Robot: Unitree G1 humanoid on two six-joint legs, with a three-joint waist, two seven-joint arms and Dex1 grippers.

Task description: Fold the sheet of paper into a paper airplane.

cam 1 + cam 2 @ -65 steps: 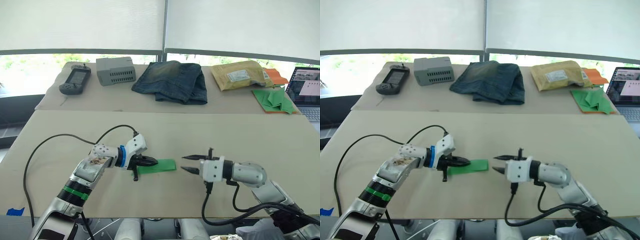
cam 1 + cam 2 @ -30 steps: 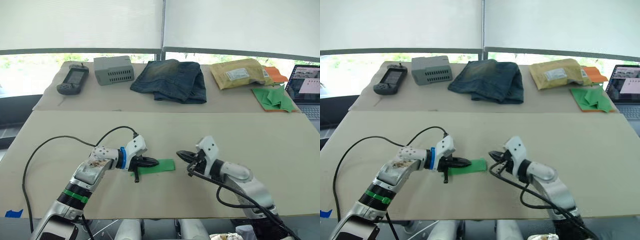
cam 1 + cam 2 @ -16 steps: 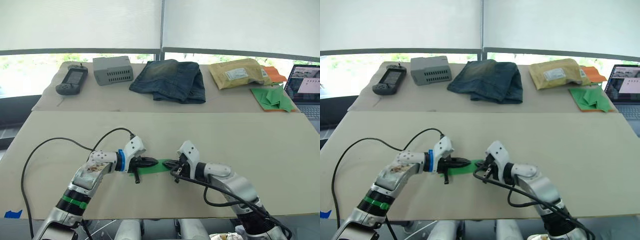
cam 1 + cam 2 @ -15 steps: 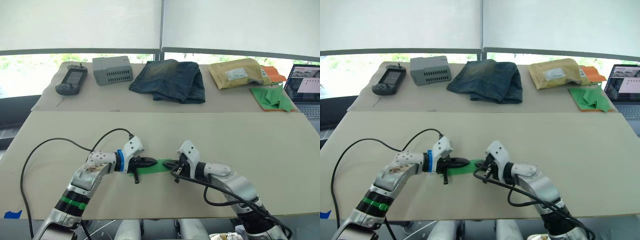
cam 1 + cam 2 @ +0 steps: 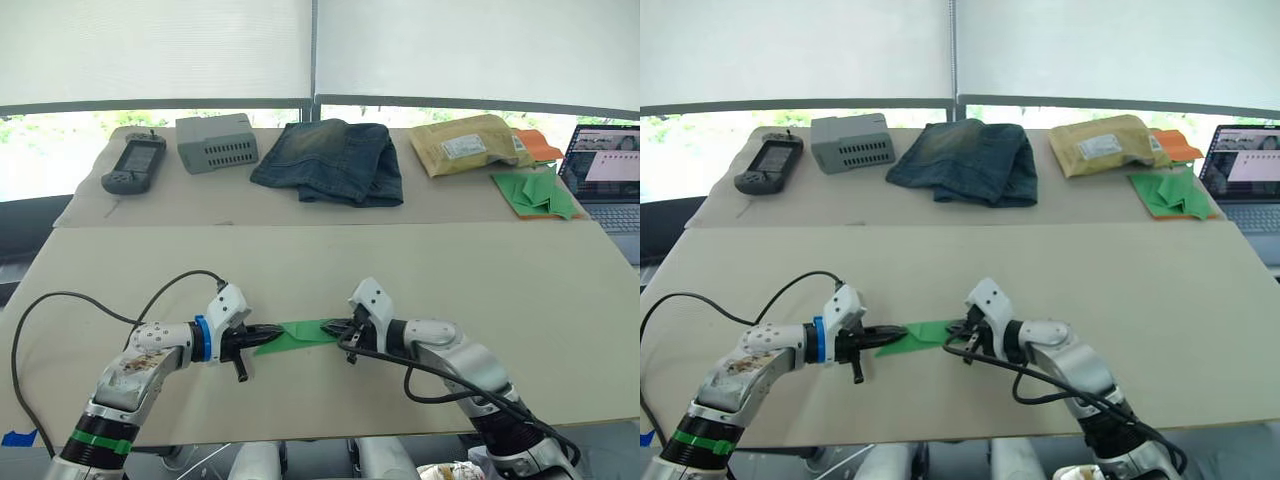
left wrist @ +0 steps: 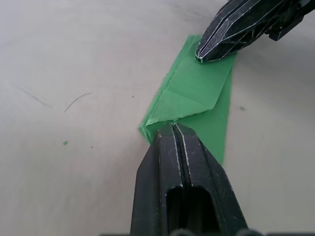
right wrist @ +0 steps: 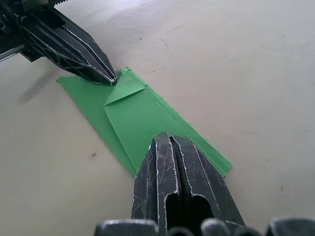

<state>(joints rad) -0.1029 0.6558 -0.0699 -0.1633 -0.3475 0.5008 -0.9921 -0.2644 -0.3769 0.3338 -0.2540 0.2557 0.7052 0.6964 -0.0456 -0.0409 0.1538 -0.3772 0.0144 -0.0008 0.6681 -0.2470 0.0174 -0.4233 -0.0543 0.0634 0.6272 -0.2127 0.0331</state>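
Left eye view: we see one sheet of paper (image 5: 296,335) lying as a narrow folded strip near the 6 o'clock edge of the front surface (image 5: 520,270). Our left tool (image 5: 262,337) meets the strip's 9 o'clock end and our right tool (image 5: 336,328) its 3 o'clock end. One heap of green darts (image 5: 533,192) lies at 2 o'clock on the rear surface.

Right eye view: the same two tools and single strip.

Left wrist view: our left tool's fingers are pressed together with no gap, tips at the strip's end beside one small folded corner; whether they pinch paper, we cannot tell.

Right wrist view: our right tool's fingers are likewise closed, resting over the strip.

If either tip drags sideways, the thin paper could slide or buckle and spoil the crease.
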